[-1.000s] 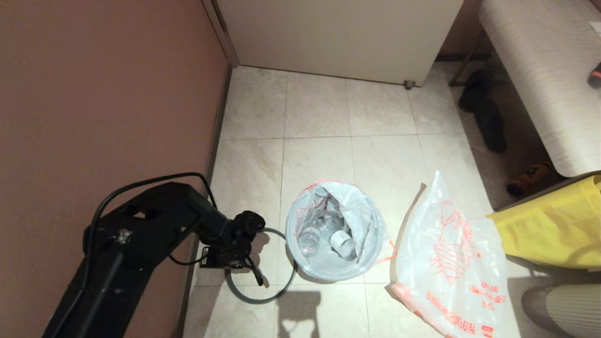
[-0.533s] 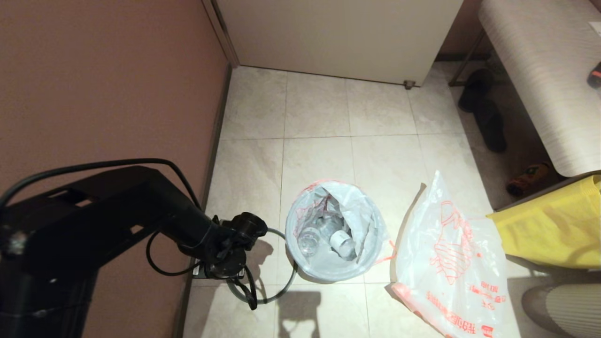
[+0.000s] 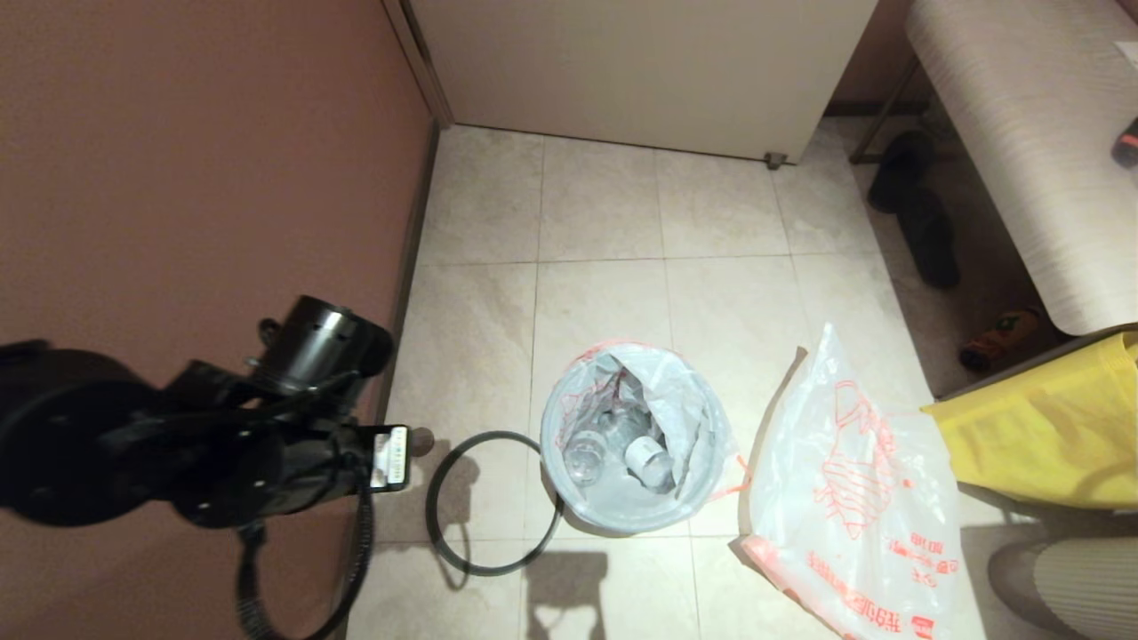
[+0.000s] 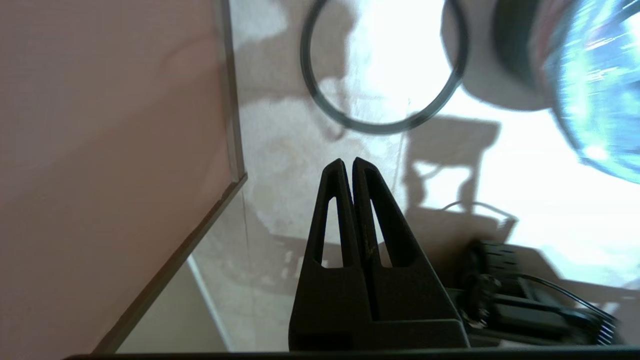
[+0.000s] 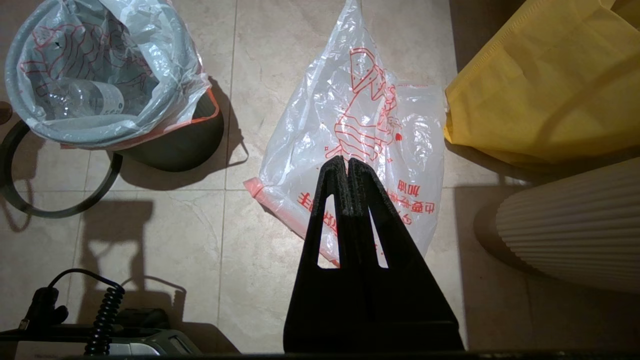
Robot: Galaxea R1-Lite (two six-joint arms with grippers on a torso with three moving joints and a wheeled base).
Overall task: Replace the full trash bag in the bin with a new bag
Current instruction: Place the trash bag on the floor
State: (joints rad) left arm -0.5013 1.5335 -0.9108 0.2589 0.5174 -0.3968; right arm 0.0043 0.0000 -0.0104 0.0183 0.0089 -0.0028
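My left pincer (image 4: 347,162) was up in the air by the brown wall (image 3: 196,160). Its two fingers were pressed together and held nothing. Below it the grey ring (image 4: 382,107) lay flat on the tiled floor (image 3: 605,204), free of my fingers. From my head I saw that ring (image 3: 491,502) lying just to the left of the bin, with its right edge going under the bin's side.

The bin (image 5: 175,145) stood on the floor. Most of it was hidden, and only a dark bit of its side showed under the plastic. The full trash bag (image 3: 636,440) sat inside it. The bag's top was folded out over the bin's edge, and its red-orange hem hung down on the right side. The bag was open at the top, and I could see clear bottles (image 3: 587,458) inside.

My right pincer (image 5: 347,162) was also squeezed closed with nothing in it. It hung in the air above the new bag (image 5: 360,145). The new bag (image 3: 853,498) lay spread on the floor just to the right of the bin, not touching it. It had a big red-orange drawing and writing on it.

A yellow bag (image 3: 1049,427) was just beside the new bag, further right. Some dark shoes (image 3: 916,213) lay far back, under a pale bench (image 3: 1022,133).
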